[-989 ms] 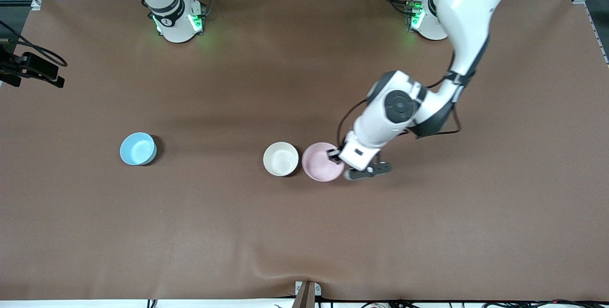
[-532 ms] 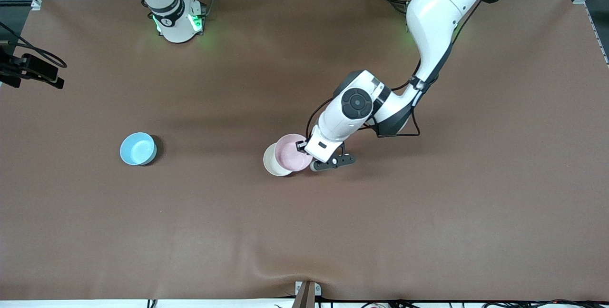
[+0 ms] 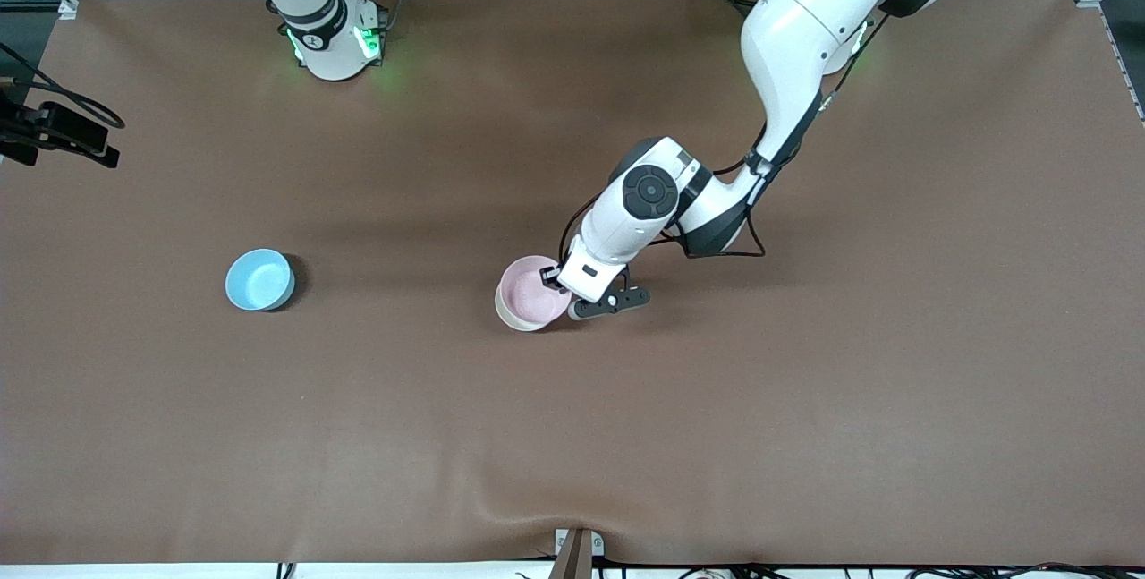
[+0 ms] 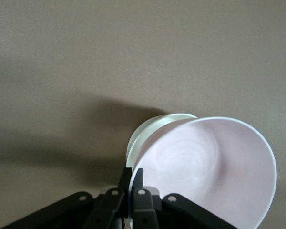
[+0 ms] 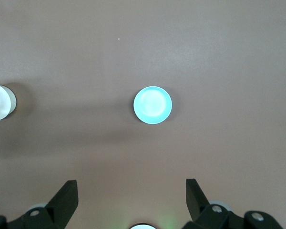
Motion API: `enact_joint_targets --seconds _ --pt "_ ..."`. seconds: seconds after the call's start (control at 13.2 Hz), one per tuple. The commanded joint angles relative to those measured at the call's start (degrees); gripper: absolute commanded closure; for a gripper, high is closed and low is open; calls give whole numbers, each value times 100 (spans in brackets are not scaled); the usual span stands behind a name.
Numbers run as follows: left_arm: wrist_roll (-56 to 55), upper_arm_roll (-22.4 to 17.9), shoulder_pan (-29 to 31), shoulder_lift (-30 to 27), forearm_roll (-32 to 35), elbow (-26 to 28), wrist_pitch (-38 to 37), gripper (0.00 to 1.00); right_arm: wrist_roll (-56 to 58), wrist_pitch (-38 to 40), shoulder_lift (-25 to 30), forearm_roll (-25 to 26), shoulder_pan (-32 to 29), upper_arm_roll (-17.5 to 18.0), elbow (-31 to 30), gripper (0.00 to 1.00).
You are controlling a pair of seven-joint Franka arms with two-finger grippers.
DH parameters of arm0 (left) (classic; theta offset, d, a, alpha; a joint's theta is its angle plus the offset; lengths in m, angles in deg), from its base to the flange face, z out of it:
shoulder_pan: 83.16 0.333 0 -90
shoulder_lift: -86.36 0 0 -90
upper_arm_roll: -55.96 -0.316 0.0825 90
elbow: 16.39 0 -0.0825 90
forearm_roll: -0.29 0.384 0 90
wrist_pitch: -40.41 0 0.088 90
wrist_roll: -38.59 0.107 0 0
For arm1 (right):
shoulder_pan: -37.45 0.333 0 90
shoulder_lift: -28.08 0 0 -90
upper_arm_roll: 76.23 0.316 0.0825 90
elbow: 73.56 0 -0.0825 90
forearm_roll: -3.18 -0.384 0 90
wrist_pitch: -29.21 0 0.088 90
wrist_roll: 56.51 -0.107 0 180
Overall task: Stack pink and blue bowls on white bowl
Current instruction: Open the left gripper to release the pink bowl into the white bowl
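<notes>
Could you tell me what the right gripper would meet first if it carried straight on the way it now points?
Probably the bare table: the open right gripper points down from high up. The blue bowl lies near that line, though depth is unclear.

White bowl [image 3: 512, 314] mostly under pink bowl [image 3: 532, 290]

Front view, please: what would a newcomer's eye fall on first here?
First, the left gripper, shut on the rim of the pink bowl, holding it right over the white bowl near the middle of the table. Next, the blue bowl sitting alone toward the right arm's end. The right gripper waits high above the table, open.
</notes>
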Motion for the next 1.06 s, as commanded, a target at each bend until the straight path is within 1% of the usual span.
enact_joint_targets --seconds 0.0,0.38,0.68,0.76,0.84,0.91,0.99 --pt "-96 -107 -120 126 -48 -202 111 100 9 6 -15 -86 -68 52 49 0" --pt "-79 -116 -225 398 -48 -220 506 100 18 7 -68 -77 -85 60 75 0" --pt "-70 -186 -322 460 -39 -255 534 100 27 15 -103 -77 -59 60 75 0" --pt "-79 -186 -322 460 -39 -255 534 98 35 24 -138 -68 -59 60 75 0" --pt "-96 -186 -322 460 -56 -255 534 79 44 24 -199 -68 -59 60 75 0" --pt "-218 -186 -313 460 -56 -246 534 55 44 24 -200 -68 -76 60 75 0" --pt "-437 -186 -322 460 -56 -246 534 1 36 33 -208 -68 -85 60 66 0"
